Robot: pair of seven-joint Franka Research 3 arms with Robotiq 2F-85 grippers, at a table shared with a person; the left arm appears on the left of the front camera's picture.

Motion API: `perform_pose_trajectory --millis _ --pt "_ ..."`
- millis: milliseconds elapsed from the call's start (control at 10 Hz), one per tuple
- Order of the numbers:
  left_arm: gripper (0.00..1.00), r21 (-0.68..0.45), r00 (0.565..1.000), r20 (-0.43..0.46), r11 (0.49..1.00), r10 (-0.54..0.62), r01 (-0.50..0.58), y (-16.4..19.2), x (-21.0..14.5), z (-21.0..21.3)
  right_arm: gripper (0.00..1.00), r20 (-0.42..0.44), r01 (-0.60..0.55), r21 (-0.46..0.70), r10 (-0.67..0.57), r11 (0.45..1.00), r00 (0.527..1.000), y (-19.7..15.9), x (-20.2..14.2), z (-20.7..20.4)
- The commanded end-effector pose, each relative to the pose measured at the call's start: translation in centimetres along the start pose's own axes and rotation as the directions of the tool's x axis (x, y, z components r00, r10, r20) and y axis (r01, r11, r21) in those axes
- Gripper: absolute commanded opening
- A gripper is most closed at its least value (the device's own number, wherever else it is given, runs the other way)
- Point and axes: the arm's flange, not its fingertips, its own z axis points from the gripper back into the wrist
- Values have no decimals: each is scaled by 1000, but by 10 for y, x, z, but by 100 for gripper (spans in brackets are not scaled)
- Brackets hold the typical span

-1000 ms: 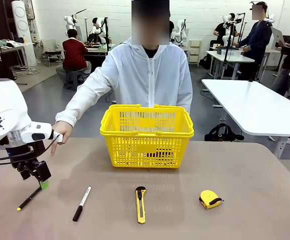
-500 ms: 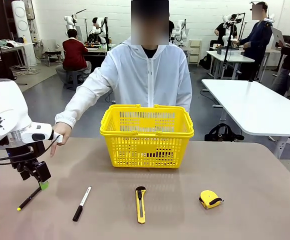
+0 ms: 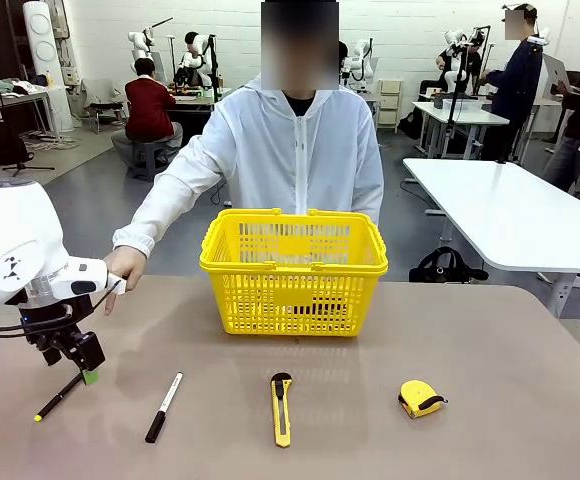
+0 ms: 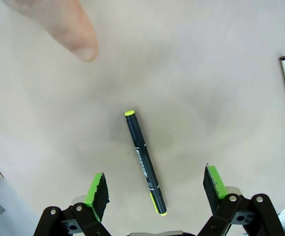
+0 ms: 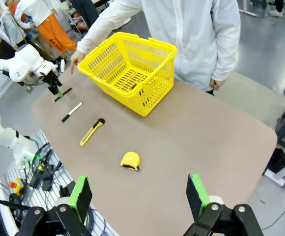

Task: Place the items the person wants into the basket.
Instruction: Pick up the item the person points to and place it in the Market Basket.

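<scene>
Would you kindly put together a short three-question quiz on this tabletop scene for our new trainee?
1. True or false: the left tool stands open, with the slim black yellow-tipped pen lying between its fingers.
2. Which lies nearest the small rounded yellow tape measure? A) white-barrelled marker B) long yellow utility knife C) the pen
3. How many loose items lie on the table in front of the yellow lattice plastic basket?
Key: 1 true; 2 B; 3 four.

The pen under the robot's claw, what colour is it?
The pen is black with yellow-green tips at both ends; the left wrist view shows it best.
</scene>
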Motion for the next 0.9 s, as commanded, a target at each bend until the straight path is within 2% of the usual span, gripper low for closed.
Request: perform_pose_trajectory --millis 0,800 --pt "100 24 999 -18 999 41 -41 1 -5 -11 100 5 -2 4 2 1000 1000 0 -1 -1" --pt "100 34 997 -50 998 56 -55 2 -1 -30 100 5 -2 4 2 1000 1000 0 -1 -1"
